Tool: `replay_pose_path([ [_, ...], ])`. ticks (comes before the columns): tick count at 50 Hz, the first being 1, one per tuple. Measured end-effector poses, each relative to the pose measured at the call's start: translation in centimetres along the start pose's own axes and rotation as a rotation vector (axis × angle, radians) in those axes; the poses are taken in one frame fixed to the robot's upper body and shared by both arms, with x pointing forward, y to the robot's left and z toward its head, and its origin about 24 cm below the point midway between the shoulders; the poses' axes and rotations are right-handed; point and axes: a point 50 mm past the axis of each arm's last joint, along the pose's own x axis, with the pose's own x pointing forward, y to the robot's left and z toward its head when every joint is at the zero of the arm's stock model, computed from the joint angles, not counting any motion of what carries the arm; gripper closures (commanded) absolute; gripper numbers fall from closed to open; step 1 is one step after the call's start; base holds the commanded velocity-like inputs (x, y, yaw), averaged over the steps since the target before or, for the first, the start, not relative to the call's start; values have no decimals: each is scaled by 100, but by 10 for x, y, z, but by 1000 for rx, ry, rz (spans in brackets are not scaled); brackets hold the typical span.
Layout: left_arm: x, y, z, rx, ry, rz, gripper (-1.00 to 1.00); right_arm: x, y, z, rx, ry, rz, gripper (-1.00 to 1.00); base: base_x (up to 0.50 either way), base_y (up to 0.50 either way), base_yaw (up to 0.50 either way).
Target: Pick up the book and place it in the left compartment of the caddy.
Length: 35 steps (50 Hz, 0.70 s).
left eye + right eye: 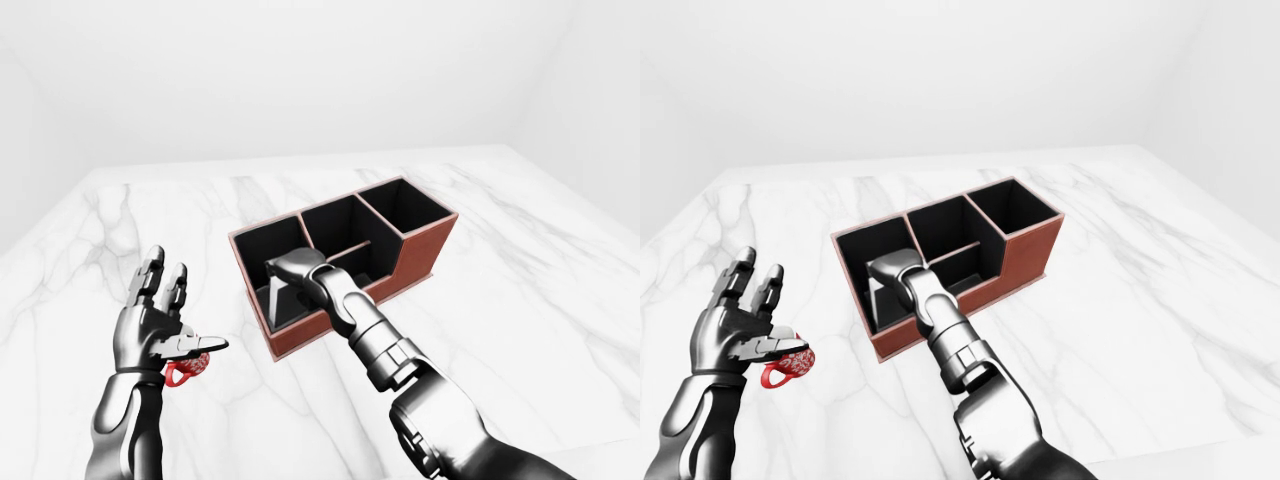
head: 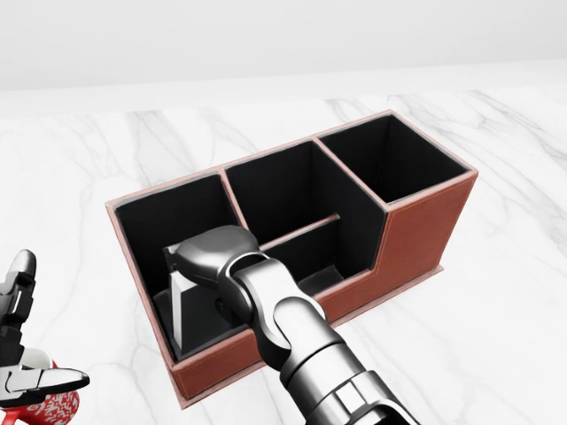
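Observation:
The red-brown caddy (image 2: 423, 228) with black lining stands on the white marble table (image 2: 496, 354). My right hand (image 2: 220, 299) reaches down into the caddy's left compartment (image 2: 164, 217). It is shut on the grey book (image 2: 188, 312), which stands upright and slightly tilted inside that compartment, its lower end near the floor. The hand's back hides most of the fingers and the book's top. My left hand (image 1: 168, 322) hangs open with spread fingers at the left of the left-eye view, well apart from the caddy.
A red patterned mug (image 1: 188, 368) sits on the table just under my left hand. The caddy's middle section (image 2: 283, 190) has a low divider, and the right compartment (image 2: 390, 159) is empty. The table ends in an edge at the bottom of the right-eye view.

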Motion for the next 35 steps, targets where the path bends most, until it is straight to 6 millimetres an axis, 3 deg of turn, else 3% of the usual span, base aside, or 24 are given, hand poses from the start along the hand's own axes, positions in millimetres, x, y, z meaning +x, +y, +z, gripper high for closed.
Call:
replay_pose_path([
  [35, -2, 2, -6, -10, 24, 2, -100, 7, 23, -7, 8, 27, 62, 100, 0, 0, 0],
])
